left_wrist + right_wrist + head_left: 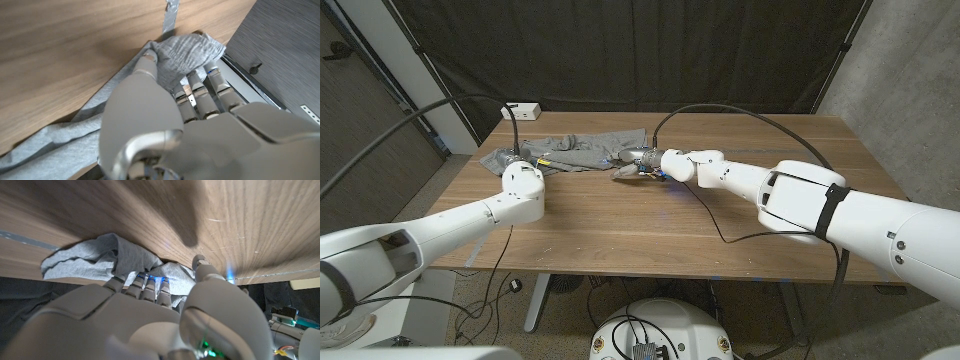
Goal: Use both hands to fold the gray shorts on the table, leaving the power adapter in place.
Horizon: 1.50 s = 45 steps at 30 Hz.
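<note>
Nearest me, the right hand is open at the near right edge of the gray shorts, fingers at the cloth, while the left hand closes on the bunched left end. The shorts lie with their long axis left to right between the hands, so the fold looks set to run across. Farther back, at the far left edge, sits the white power adapter, apart from the cloth.

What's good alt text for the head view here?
Both robot hands are at the gray shorts spread along the far side of a wooden table: the left hand at one end, the right hand near the middle. A white power adapter sits at the table's far left corner.
</note>
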Each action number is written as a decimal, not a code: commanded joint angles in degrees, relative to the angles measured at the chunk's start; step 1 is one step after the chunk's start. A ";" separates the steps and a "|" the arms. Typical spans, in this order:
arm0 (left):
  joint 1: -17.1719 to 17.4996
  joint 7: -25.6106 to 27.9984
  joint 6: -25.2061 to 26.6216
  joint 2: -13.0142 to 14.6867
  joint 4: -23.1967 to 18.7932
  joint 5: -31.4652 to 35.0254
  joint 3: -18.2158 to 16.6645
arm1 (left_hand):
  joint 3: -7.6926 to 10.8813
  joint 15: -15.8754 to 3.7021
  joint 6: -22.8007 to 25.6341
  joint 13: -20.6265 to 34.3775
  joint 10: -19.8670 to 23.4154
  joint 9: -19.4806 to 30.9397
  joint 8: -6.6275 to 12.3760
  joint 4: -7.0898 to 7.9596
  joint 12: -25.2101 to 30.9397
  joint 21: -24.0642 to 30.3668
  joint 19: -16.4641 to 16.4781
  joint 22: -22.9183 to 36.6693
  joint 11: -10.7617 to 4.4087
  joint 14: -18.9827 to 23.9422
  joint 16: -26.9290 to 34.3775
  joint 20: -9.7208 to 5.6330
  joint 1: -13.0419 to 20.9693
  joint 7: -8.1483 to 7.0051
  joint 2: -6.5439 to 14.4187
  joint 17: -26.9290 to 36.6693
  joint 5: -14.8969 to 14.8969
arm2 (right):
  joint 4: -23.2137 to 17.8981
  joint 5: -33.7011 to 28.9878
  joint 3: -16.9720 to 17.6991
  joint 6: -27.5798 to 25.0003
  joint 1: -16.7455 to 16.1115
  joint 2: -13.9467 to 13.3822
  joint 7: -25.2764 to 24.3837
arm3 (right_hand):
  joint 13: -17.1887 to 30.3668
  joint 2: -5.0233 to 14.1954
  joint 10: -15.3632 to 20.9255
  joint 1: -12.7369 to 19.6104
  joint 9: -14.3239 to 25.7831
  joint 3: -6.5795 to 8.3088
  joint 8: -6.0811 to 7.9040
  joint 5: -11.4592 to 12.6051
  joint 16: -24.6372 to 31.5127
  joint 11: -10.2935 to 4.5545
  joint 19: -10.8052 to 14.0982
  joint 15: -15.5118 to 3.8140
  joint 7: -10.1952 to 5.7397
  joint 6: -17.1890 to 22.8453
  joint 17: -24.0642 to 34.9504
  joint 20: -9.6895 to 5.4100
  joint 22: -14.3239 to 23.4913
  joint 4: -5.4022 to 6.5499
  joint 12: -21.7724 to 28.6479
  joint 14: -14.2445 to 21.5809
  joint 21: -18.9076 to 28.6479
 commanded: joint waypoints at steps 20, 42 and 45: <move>-2.79 7.42 -6.47 -2.30 14.02 23.76 9.35 | 2.62 -10.37 38.48 5.16 18.84 1.01 9.72 0.99 4.35 20.06 2.82 3.84 -1.12 15.36 8.58 -3.56 12.10 -5.43 1.51 8.11 1.92 | 1.77 1.33 -0.98 -0.30 0.62 0.24 0.24 | 0.08 -0.48 1.39 -1.11 0.07 0.29 1.03 0.09 0.36 -0.52 1.21 -0.53 0.66 2.53 0.13 -0.07 0.26 -0.90 0.58 0.77 -0.56; 0.15 1.98 -34.19 12.67 0.40 49.80 -3.00 | 0.73 -10.45 41.49 5.68 21.40 0.68 9.66 1.85 2.91 27.06 0.30 4.23 -1.93 16.79 9.38 -7.84 10.86 -8.77 1.04 10.32 -3.44 | 3.77 4.77 -4.39 -5.20 1.83 1.88 -0.14 | 0.07 -0.52 1.67 -1.44 0.05 0.65 0.96 0.19 0.29 -0.62 1.45 -0.75 0.71 2.91 0.08 -0.11 0.27 -1.30 0.59 0.92 -1.02; 0.49 2.62 -37.89 13.42 -0.14 52.68 -5.17 | 0.50 -10.45 42.43 5.62 22.15 1.20 10.10 1.94 2.37 28.23 -0.30 3.61 -2.03 16.95 9.00 -8.37 10.62 -8.84 0.93 10.39 -3.72 | 3.79 4.90 -4.90 -5.73 2.00 1.85 -0.20 | 0.07 -0.52 1.70 -1.47 0.05 0.69 0.95 0.20 0.27 -0.63 1.47 -0.78 0.71 2.93 0.08 -0.09 0.27 -1.34 0.59 0.89 -1.07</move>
